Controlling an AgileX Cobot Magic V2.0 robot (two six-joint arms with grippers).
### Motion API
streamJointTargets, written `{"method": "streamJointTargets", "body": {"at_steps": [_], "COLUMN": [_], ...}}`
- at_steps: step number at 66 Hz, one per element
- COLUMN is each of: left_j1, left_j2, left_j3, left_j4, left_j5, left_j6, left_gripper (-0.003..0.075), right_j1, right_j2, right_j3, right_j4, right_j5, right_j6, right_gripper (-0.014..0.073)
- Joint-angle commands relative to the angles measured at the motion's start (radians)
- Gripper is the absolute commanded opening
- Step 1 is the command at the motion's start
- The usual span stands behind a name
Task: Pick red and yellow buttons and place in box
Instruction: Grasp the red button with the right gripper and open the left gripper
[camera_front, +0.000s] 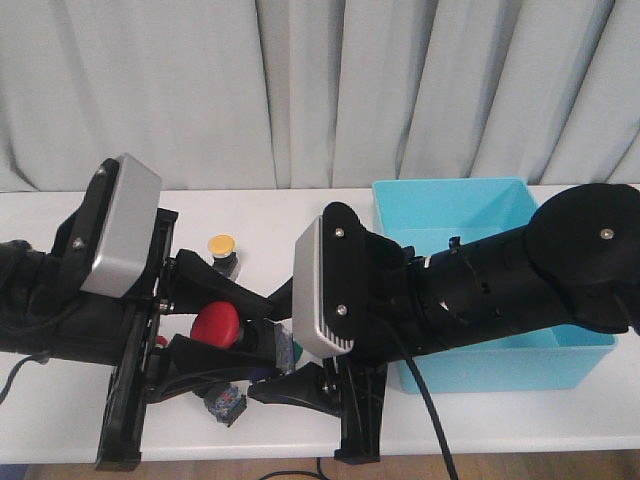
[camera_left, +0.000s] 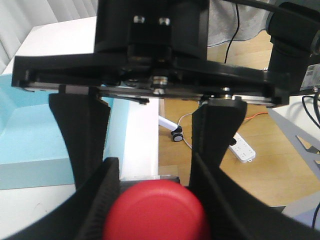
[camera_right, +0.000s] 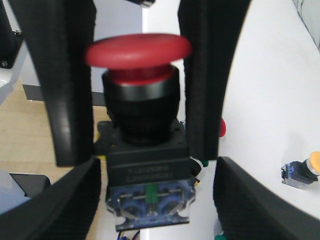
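Red-capped button (camera_front: 218, 325) | black body | between left pincer (camera_front: 205, 312) fingers

You are looking at a lab or test room set up for robot work, not a home. A plain white table (camera_front: 560, 410) stands against pale grey curtains (camera_front: 300, 90) that fill the upper half of the front view. In the left wrist view, a wood-look floor (camera_left: 260, 175) carries a white power strip (camera_left: 243, 149), loose cables (camera_left: 231, 40) and a caster wheel (camera_left: 176, 134)
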Motion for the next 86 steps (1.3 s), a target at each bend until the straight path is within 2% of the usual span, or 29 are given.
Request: {"method": "streamJointTargets", "body": {"at_steps": [1,27,36,43,59,64,72,79,86], "left_j1": [0.001,0.001,0.001,0.001,0.001,0.001,0.001,0.001,0.001], "left_j2": [-0.017,-0.017,-0.017,-0.017,-0.017,-0.017,-0.017,-0.017,-0.017], "left_j3": [-0.026,-0.026,-0.026,-0.026,-0.026,-0.026,-0.026,-0.026,-0.026], "left_j4": [-0.081,-0.08,-0.08,-0.08,-0.026,0.009,0.086,0.184,0.306], "left_j5": [0.014,0.017,0.017,0.017,-0.029,-0.062,-0.088,-0.121,-0.185], "left_j6": [-0.002,-0.002,-0.002,-0.002,-0.028,-0.062,-0.111,-0.176,-0.283], "left_gripper": [0.0143,0.0146,0.017,0.0248,0.0502,0.0554,0.0579,0.0579,0.0577], "right_j1": [0.001,0.001,0.001,0.001,0.001,0.001,0.001,0.0,-0.007], "right_j2": [-0.023,-0.008,-0.008,-0.008,-0.008,-0.008,-0.008,-0.008,-0.008], "right_j3": [-0.03,-0.03,-0.03,-0.03,-0.03,-0.03,-0.03,-0.03,-0.03], "right_j4": [0.046,0.033,0.034,0.035,0.035,0.035,0.018,-0.077,-0.287], "right_j5": [-0.006,0.003,0.003,0.003,0.003,0.003,-0.004,-0.038,-0.079], "right_j6": [-0.017,-0.017,-0.017,-0.017,-0.006,0.003,0.024,0.123,0.354], "right_gripper": [0.0421,0.0199,0.0187,0.0188,0.0188,0.0188,0.0188,0.0188,0.0189]}}
